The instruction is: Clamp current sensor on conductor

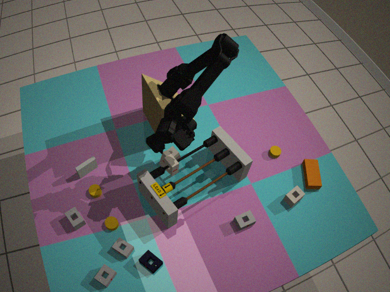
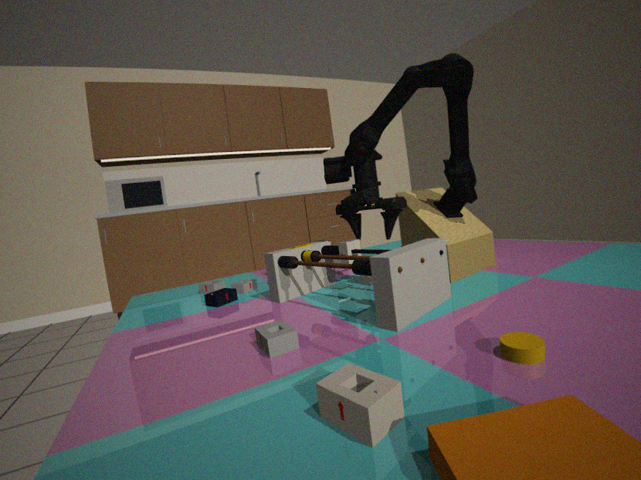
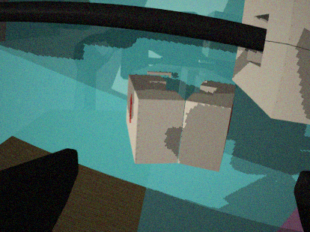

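Observation:
The open sensor (image 1: 168,150) (image 3: 159,129) stands on the table on the arm-base side of the black conductor (image 1: 192,152) (image 3: 112,13). Its two beige halves part at the top; a red arrow shows on its left face in the wrist view. Another beige sensor (image 1: 172,166) (image 3: 286,77) appears to be round the black conductor. The LOAD conductor (image 1: 195,171) (image 2: 342,257) is the middle, copper one, with a yellow sleeve beside the LOAD marker (image 1: 158,190). My gripper (image 2: 373,237) (image 3: 192,175) is open and empty, pointing down above the open sensor. Its fingertips are partly hidden in the top view.
Grey end blocks (image 1: 159,199) (image 2: 408,288) hold three parallel conductors. The tan base (image 1: 151,108) (image 2: 470,250) stands close behind. Several closed sensors, a navy one (image 1: 151,261) (image 2: 220,297), yellow discs (image 1: 275,151) (image 2: 522,346), a grey slab (image 1: 86,167) and an orange block (image 1: 312,173) (image 2: 540,432) lie around.

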Controlling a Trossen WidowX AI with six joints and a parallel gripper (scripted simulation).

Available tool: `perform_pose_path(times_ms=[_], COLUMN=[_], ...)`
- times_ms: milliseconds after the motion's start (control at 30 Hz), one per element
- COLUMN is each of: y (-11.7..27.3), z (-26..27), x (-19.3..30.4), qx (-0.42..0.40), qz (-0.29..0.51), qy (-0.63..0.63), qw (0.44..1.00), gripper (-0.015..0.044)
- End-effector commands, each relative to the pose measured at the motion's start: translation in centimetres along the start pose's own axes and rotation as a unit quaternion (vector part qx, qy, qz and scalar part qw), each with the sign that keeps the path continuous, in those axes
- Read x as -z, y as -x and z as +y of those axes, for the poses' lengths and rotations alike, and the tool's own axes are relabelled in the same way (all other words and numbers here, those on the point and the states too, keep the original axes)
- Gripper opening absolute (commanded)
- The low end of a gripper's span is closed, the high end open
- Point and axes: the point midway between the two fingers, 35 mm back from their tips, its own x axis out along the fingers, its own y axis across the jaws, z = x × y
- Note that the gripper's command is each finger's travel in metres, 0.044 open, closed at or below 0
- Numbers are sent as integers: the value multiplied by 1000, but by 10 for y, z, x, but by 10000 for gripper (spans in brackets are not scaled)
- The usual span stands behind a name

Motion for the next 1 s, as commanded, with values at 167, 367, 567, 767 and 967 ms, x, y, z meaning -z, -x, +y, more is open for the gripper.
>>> perform_pose_path(times_ms=[167, 367, 567, 767, 967], y=[-16, -26, -36, -46, -55], z=[2, 2, 3, 3, 4], x=[3, 2, 3, 3, 4], qx=[-4, -4, -4, -5, -5], qz=[4, 4, 4, 4, 4], qy=[0, 0, 0, 0, 0], qw=[1000, 1000, 1000, 1000, 1000], gripper=[440, 440, 440, 440, 440])
